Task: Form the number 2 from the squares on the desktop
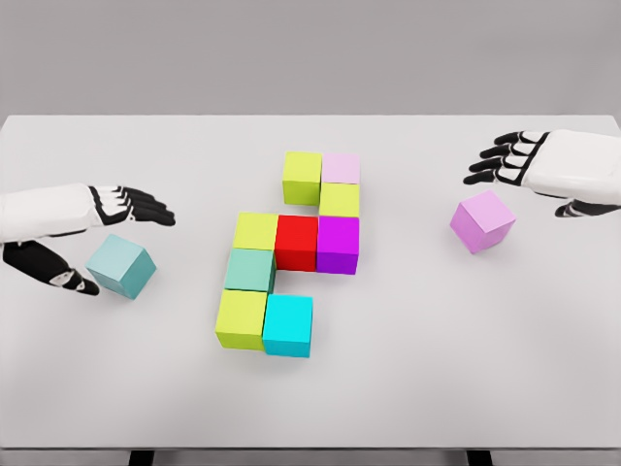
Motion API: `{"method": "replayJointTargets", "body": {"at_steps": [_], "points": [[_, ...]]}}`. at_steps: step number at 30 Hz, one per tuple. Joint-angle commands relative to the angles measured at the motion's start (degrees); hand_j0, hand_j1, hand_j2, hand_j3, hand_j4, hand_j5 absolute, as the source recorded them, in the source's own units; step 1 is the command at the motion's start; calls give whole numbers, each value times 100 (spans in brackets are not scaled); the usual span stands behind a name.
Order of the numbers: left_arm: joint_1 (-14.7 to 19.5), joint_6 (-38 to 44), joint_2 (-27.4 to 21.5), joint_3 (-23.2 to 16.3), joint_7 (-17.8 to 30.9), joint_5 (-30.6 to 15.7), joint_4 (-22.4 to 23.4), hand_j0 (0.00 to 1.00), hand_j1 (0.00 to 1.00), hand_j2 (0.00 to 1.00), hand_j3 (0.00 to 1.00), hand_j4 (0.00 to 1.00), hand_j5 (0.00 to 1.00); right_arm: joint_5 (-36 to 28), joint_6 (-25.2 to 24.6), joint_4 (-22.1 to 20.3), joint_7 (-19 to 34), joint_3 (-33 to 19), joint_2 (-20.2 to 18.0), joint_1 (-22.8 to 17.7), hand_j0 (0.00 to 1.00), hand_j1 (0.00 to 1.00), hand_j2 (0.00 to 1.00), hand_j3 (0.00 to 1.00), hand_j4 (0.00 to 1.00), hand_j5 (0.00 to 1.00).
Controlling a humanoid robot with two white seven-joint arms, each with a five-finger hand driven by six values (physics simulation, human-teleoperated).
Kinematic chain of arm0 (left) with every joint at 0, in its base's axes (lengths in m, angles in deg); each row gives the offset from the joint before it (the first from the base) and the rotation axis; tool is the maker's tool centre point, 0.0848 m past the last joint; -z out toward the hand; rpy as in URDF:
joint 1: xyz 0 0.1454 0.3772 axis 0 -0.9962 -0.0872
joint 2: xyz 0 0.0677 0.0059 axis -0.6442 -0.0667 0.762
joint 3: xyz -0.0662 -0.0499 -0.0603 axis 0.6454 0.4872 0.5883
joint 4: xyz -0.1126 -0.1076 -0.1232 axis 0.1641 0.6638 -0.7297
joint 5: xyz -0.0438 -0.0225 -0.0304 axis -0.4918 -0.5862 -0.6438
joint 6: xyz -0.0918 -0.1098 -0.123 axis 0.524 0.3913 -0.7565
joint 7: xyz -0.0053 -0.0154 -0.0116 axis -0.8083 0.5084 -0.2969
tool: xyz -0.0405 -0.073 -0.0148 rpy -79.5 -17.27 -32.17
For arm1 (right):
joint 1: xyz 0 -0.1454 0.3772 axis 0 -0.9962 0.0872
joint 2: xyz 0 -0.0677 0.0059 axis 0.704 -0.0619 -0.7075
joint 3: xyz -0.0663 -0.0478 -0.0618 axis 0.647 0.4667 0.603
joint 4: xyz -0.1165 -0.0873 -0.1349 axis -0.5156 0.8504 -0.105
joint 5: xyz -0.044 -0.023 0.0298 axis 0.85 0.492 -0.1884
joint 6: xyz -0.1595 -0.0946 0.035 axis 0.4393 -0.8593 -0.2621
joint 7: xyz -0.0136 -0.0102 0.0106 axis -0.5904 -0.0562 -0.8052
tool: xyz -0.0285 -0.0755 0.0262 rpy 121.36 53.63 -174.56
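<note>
Two white robot arms reach in over a pale grey table (116, 388) from opposite sides. At far left, the left hand (92, 238) lies flat and low, its black fingers (146, 206) stretched toward the middle and the thumb dropped toward the near edge; it is spread and grips nothing. A loose pale teal cube (121, 265) sits turned at an angle in the gap between thumb and fingers, whether touching cannot be told.

At centre stands the cluster of cubes. A lime cube (302, 178) and a pale pink cube (341, 168) form the top row, with a second lime cube (339, 200) beneath the pink one. Below runs a row of a yellow-green cube (256, 231), a red cube (296, 242) and a purple cube (338, 244). A muted green cube (249, 271) sits under the yellow-green one, above a bottom row of a lime cube (241, 318) and a bright cyan cube (287, 325).

Right of the cluster, a lilac cube (482, 221) rests apart, rotated. Just beyond it, the right hand (543, 170) hovers with fingers (495, 160) extended leftward, unclenched and empty.
</note>
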Motion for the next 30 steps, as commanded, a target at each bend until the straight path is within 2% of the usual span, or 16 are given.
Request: {"method": "replayJointTargets", "body": {"at_steps": [1, 4, 7, 9, 10, 11, 13, 15, 19, 21, 23, 27, 30], "points": [[0, 17, -68, -71, -2, -22, -1, 100, 100, 100, 100, 100, 100, -23, -16, 0, -3, 0, -3, 0, 100, 100, 100, 100, 100, 100], [-9, 17, -138, -238, -2, -5, 7, 100, 100, 100, 100, 100, 100, -50, -16, 0, -3, -9, -29, 97, 100, 100, 100, 100, 100, 100], [35, 98, -86, -221, -2, 364, -1, 100, 100, 100, 100, 100, 100, -50, -16, 0, -3, 44, -38, 114, 100, 100, 100, 100, 100, 100], [44, 115, -33, -221, -2, 540, 7, 100, 100, 100, 100, 100, 100, -137, -16, 166, -3, 202, -64, 123, 100, 100, 100, 100, 100, 100], [44, 133, -6, -230, -2, 567, 16, 100, 100, 100, 100, 100, 100, -401, -16, 526, -3, 176, -64, 141, 100, 100, 100, 100, 100, 100], [44, 194, 2, -230, -2, 575, 16, 100, 100, 100, 100, 100, 100, -437, -16, 606, -3, 237, -64, 141, 100, 100, 100, 100, 100, 100], [35, 194, 2, -230, -2, 567, 34, 100, 100, 100, 100, 100, 100, -349, -16, 580, -3, 553, -38, 158, 100, 100, 100, 100, 100, 100], [35, 186, 2, -230, -2, 567, 43, 100, 100, 100, 100, 100, 100, -322, -16, 571, -3, 598, -20, 167, 100, 100, 100, 100, 100, 100], [44, 124, 11, -238, -2, 575, 236, 100, 100, 100, 100, 100, 100, -129, -16, 571, -3, 633, 129, 167, 100, 100, 100, 100, 100, 100], [44, 124, 29, -238, -2, 584, 376, 100, 100, 100, 100, 100, 100, -111, -16, 580, -3, 914, 375, 413, 100, 100, 100, 100, 100, 100], [114, 150, 11, -238, -2, 584, 368, 100, 100, 100, 100, 100, 100, -59, -16, 641, -3, 1002, 454, 483, 100, 100, 100, 100, 100, 100], [167, 194, 38, -238, -2, 725, 377, 100, 100, 100, 100, 100, 100, 205, -16, 1002, -3, 1107, 630, 598, 100, 100, 100, 100, 100, 100], [167, 212, 125, -265, -2, 760, 508, 100, 100, 100, 100, 100, 100, 328, -16, 1116, -3, 1125, 691, 624, 100, 100, 100, 100, 100, 100]]}}
